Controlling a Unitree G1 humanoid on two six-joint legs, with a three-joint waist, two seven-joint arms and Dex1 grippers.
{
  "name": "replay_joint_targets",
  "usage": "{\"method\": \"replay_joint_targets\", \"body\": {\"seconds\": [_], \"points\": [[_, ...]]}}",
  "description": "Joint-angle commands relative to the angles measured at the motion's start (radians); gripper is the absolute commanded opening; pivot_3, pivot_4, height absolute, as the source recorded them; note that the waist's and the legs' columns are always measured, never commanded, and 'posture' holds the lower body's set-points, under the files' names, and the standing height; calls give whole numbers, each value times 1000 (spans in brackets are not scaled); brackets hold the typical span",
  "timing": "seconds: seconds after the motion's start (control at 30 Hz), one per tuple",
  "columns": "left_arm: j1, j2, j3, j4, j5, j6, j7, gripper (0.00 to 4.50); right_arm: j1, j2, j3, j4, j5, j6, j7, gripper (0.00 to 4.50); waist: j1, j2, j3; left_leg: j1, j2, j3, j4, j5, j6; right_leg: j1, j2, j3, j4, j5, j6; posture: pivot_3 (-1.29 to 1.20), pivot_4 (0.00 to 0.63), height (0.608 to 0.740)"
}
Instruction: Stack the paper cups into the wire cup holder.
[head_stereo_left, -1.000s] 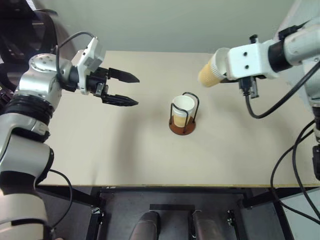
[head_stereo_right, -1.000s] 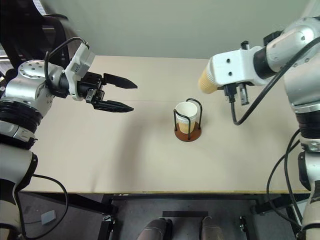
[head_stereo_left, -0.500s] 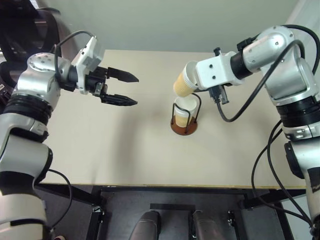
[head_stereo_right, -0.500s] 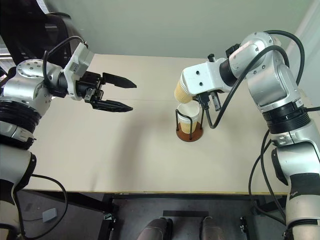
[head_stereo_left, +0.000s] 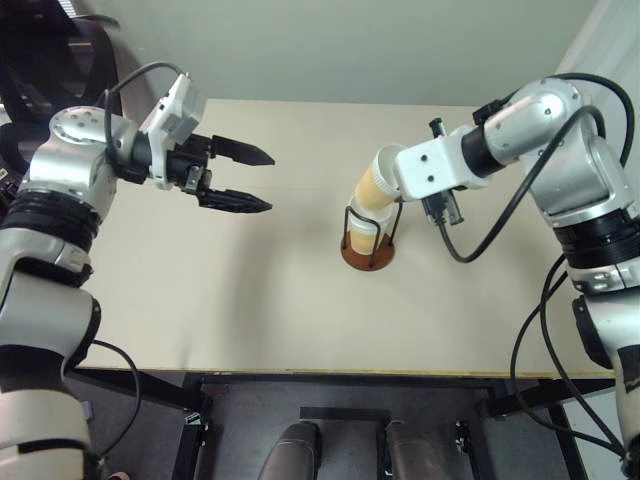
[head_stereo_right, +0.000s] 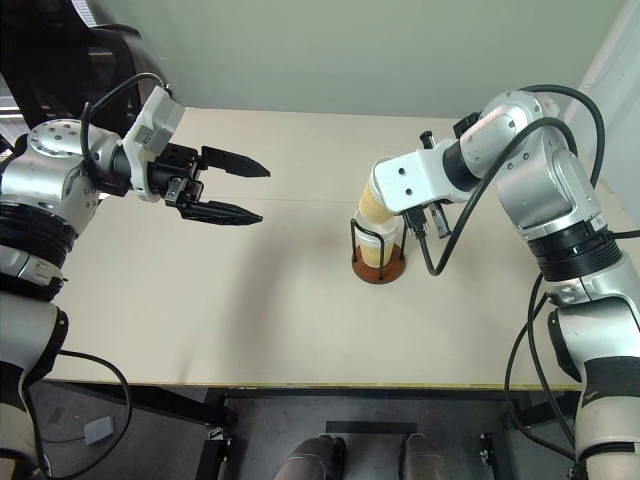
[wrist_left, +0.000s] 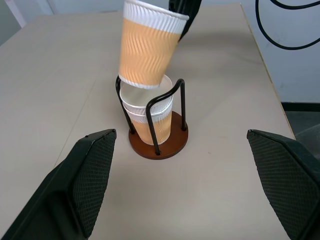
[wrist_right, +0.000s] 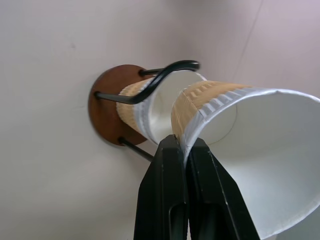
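The wire cup holder (head_stereo_left: 368, 258) stands mid-table on its round reddish-brown base (wrist_left: 170, 145). Two nested paper cups (wrist_left: 149, 119) sit inside its black loops. A third paper cup (wrist_left: 148, 47) hangs tilted right above them, its bottom at the mouth of the top nested cup. My right gripper (wrist_right: 184, 145) is shut on that cup's white rim, one finger inside and one outside. Far to the left of the holder, my left gripper (head_stereo_left: 270, 181) hovers over the table, open, with nothing between its fingers (wrist_left: 92, 175).
The tan table (head_stereo_left: 200, 300) runs to a front edge near me and a plain wall behind. A black cable (head_stereo_left: 480, 240) loops down from my right arm, just right of the holder.
My right arm has carried the cup leftward and down, from off to the holder's right to just above the nested cups, tilting it. The left arm has stayed still.
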Motion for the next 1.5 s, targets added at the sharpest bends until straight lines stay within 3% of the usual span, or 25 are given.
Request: {"method": "replay_joint_targets", "body": {"seconds": [0.03,0.7,0.8,0.97,1.13,1.23,1.5], "points": [[-18,17,34,-23,-19,-2,-28,4500,-6,-7,-2,-49,-3,6,6,23,-1,0,0,0,0,0,0,0,0,0,1,0,0,0,0,0,150,740],[-4,30,44,-46,-24,10,-28,4500,-33,39,42,91,-97,-156,-57,23,-1,0,0,1,0,0,0,-1,1,0,0,0,0,1,0,0,150,740],[-3,29,48,-47,-23,10,-28,4500,-42,65,15,91,-62,-105,-51,856,-1,0,0,1,0,0,0,-1,1,0,1,0,0,1,0,0,150,740],[-1,25,53,-46,-22,12,-28,4500,-72,90,-40,74,17,34,-31,2606,-2,0,0,0,0,0,0,0,1,0,1,0,1,1,0,0,150,740],[0,14,73,-34,-22,21,-28,4500,-101,130,-166,-13,199,340,-30,4328,1,0,0,0,-1,-1,0,1,-1,0,0,0,0,0,-1,0,150,740],[-9,-20,133,17,-9,79,-28,4500,-96,121,-270,-56,288,525,-92,4328,3,0,0,-1,-1,-1,-1,2,-3,-1,0,0,0,0,-2,0,150,740],[34,-102,327,118,113,147,-28,4500,94,23,-518,-158,390,809,-344,4328,10,0,0,0,-4,-1,0,2,-4,1,-2,0,1,-1,-1,0,150,740]]}}
